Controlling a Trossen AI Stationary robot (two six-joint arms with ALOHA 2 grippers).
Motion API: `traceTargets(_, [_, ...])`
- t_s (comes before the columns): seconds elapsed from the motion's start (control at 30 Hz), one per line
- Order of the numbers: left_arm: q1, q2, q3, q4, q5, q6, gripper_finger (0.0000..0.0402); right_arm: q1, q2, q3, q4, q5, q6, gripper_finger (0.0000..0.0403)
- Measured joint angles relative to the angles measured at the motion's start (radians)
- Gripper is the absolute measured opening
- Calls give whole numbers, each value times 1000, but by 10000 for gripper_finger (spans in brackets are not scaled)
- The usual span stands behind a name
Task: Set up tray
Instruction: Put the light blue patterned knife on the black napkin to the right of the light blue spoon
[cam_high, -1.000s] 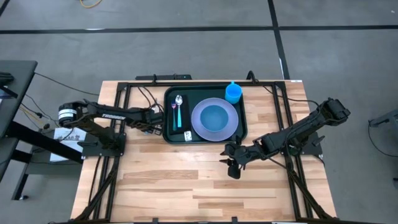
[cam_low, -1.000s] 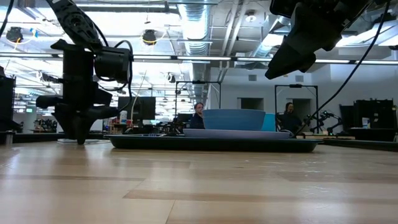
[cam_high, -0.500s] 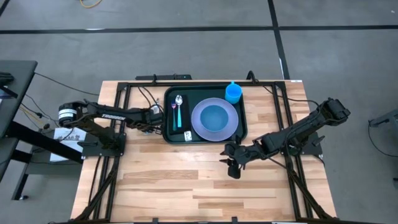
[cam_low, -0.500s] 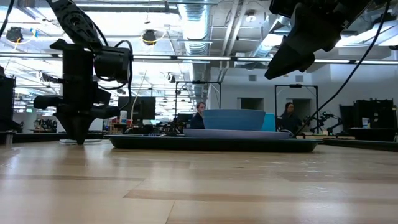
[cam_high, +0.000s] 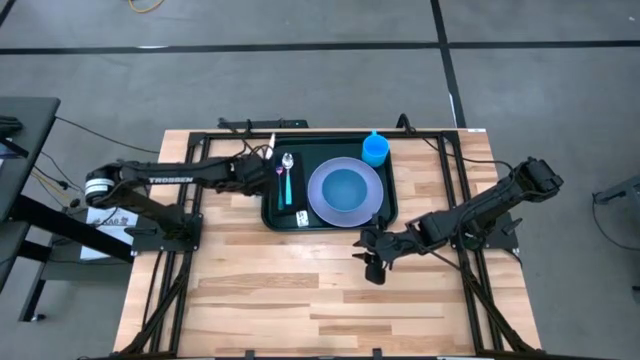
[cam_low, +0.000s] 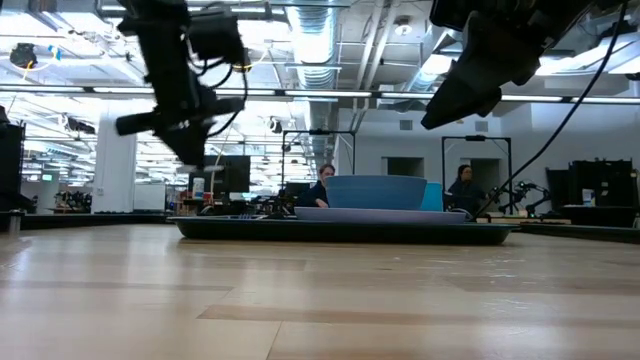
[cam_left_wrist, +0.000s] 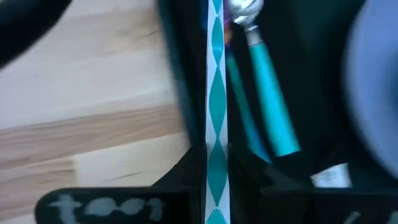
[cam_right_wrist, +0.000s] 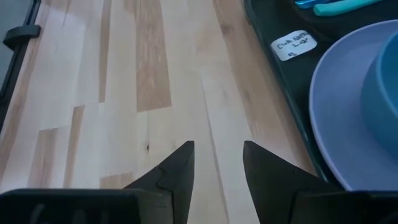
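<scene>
The left gripper (cam_high: 262, 165) has risen off the wood and swung toward the far left corner of the tray (cam_high: 390, 215), where a second ago it sat low beside the tray's left rim. Its fingers (cam_left_wrist: 180, 177) are pinched on a thin strip patterned with white and teal diamonds (cam_left_wrist: 216, 118), which runs straight out over the tray's left edge. The tray lies at the far middle of the wooden table (cam_high: 300, 300). Inside it, a lavender plate (cam_high: 372, 205) carries a blue bowl (cam_high: 345, 188); a teal-handled spoon (cam_high: 287, 175) lies along the left side, with a small white label (cam_high: 302, 217) at the near left corner. A blue cup (cam_high: 375, 148) stands at the far right corner. The right gripper (cam_high: 372, 268) hovers over bare wood just off the tray's near right corner, fingers (cam_right_wrist: 177, 168) spread, holding nothing. In the low view, two people (cam_low: 322, 185) sit in the room behind
</scene>
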Motion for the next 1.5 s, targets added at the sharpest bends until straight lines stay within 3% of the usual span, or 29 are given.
traceTargets(0.23, [-13,112,94,142,-49,-89,25,-8,0,0,0,-1,0,129])
traceTargets(0.4, [-52,254,95,396,-123,-140,35,-7,0,0,-1,-3,0,129])
traceTargets(0.53, [-70,341,97,551,-124,-147,30,-6,0,0,-2,-3,0,129])
traceTargets(1.5, [-104,457,97,510,-123,-272,33,-6,0,0,0,-4,0,129])
